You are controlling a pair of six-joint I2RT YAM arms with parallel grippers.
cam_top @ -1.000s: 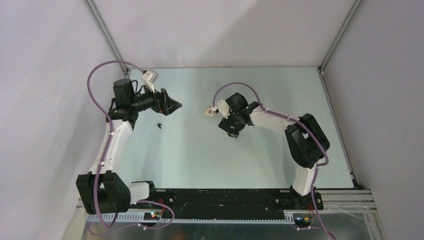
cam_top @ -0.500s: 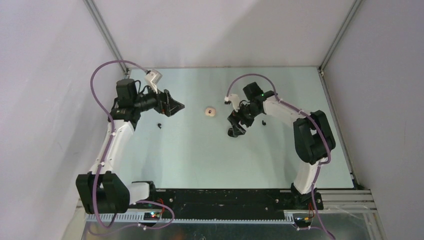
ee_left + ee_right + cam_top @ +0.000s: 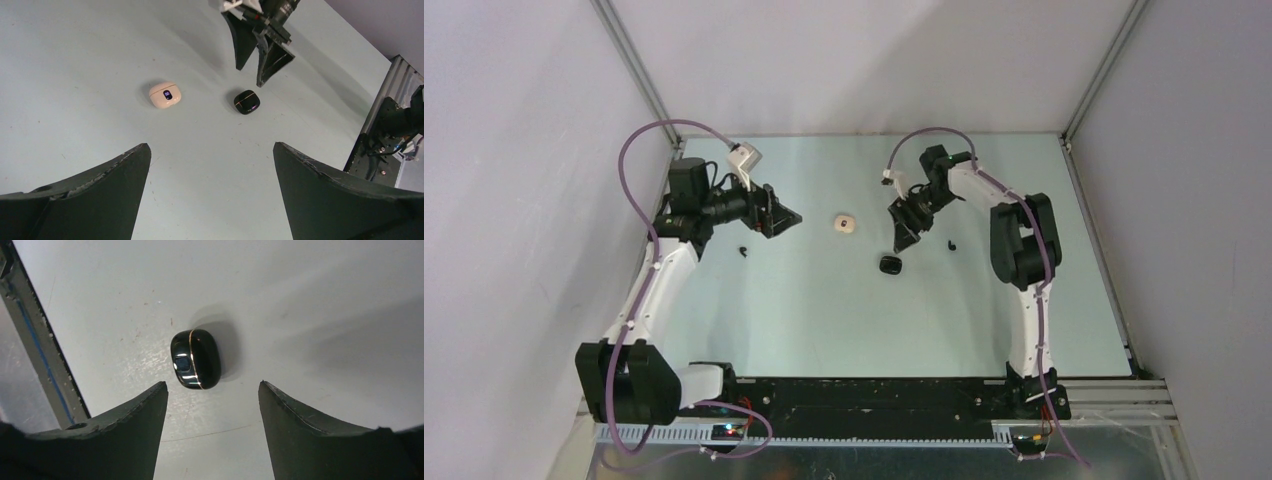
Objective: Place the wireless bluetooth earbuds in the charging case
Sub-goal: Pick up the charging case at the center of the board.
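Wireless bluetooth earbuds [image 3: 951, 243]: two black specks lie loose on the table [image 3: 824, 320], neither in a case.
My right gripper [image 3: 212, 385] hangs partly open and empty, with the shut black charging case [image 3: 196, 359] just ahead of its tips and one bud off to its side. My left gripper [image 3: 211, 146] gapes wide and holds nothing. The other bud [image 3: 743, 250] lies near, behind its fingertips, and the beige case [image 3: 165, 95] is farther out. The buds look featherlight, hard and glossy, so likely to squirt away; I'd pinch across the body with the fingertips only. I can't see any pale buds.

You have free table [image 3: 824, 310] nearer than the black case [image 3: 889, 264]; your right gripper [image 3: 902, 240] hangs just beyond it, and the beige case [image 3: 845, 224] lies beyond-left.
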